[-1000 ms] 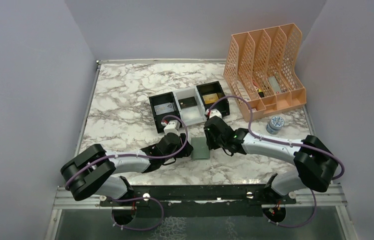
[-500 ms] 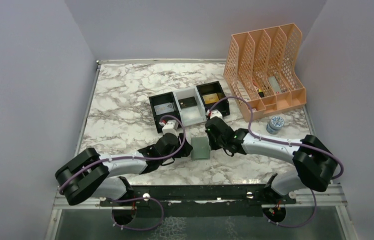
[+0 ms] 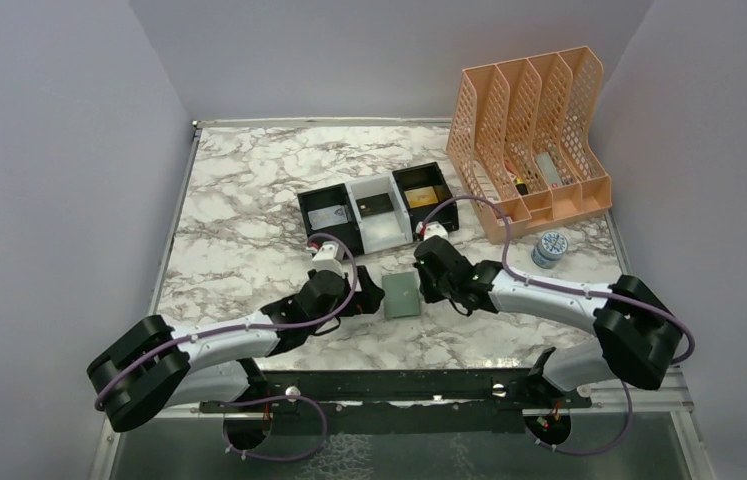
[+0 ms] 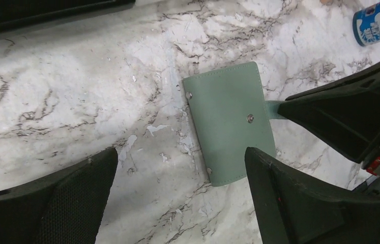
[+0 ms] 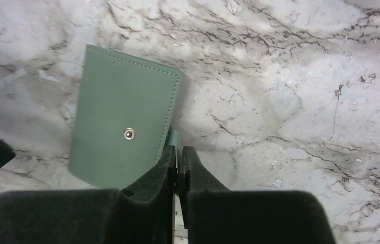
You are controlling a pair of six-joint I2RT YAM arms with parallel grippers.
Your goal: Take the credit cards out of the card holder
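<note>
Pinching the closing tab (image 4: 272, 109) of the closed sage-green card holder (image 4: 226, 122), my right jaws are clenched on it — my left jaws gape wide just beside the holder, which lies flat on the marbled tabletop (image 3: 239, 220).

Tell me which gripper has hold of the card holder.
The right gripper: its fingers are shut on the tab of the card holder; the left gripper is open.

card holder (image 4: 228, 122): sage green | table (image 3: 239, 210): grey-veined white marble | rack (image 3: 574, 203): peach
</note>
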